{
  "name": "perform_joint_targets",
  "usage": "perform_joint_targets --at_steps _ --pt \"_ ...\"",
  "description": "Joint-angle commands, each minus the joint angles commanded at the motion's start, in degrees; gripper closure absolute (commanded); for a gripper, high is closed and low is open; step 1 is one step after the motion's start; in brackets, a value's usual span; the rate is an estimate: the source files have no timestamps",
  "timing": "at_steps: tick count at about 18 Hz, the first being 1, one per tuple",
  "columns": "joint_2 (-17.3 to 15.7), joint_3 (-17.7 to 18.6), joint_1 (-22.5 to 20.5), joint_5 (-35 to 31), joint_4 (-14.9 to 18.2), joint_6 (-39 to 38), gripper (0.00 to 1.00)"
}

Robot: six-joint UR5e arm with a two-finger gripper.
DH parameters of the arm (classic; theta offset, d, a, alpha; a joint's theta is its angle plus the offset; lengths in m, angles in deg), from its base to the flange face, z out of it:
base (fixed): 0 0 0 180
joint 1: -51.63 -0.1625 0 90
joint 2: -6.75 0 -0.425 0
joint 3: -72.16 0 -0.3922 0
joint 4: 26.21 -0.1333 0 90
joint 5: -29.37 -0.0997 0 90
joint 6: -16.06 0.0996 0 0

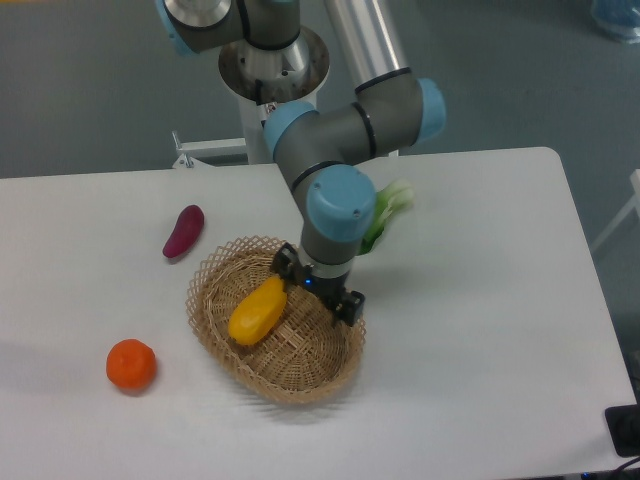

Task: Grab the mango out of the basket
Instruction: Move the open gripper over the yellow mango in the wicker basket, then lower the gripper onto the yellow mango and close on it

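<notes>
The mango [257,310], smooth and yellow-orange, lies slanted in the left half of the woven tan basket [300,385]. My gripper [318,288] hangs straight down over the middle of the basket, mostly hidden under the wrist. Its two black fingers [350,304] stick out on either side, spread apart, with nothing between them. The left finger is right by the mango's upper end; I cannot tell whether it touches. The mango rests on the basket floor.
A purple elongated vegetable [183,231] lies on the white table left of the basket. A round bumpy orange fruit [131,365] sits at front left. A green leafy vegetable [390,208] lies behind the arm. The robot base [272,70] stands at the back.
</notes>
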Motion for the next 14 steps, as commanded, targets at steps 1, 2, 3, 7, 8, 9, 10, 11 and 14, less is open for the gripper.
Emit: perform_joint_targets --at_steps 1,2,3,7,8,9,10,11,14 --pt "0.00 0.26 0.53 0.00 0.00 -2.46 0.00" --pt "0.00 0.53 0.97 0.09 -0.26 -4.57 0.00" --pt "0.00 0.79 1.23 0.09 -0.61 -5.81 0.00" --pt "0.09 3.42 2.11 0.00 -6.14 -8.89 0.00" --pt "0.17 4.04 2.29 -0.09 -7.63 -9.08 0.00" --pt "0.18 4.57 2.38 -0.17 -8.52 -9.08 0.00" --pt "0.18 4.75 2.38 -0.26 -8.70 -9.16 0.00" --pt "0.18 4.92 2.47 -0.26 -8.79 -9.08 0.00" --pt "0.52 5.63 3.78 -0.53 -9.05 -9.08 0.00"
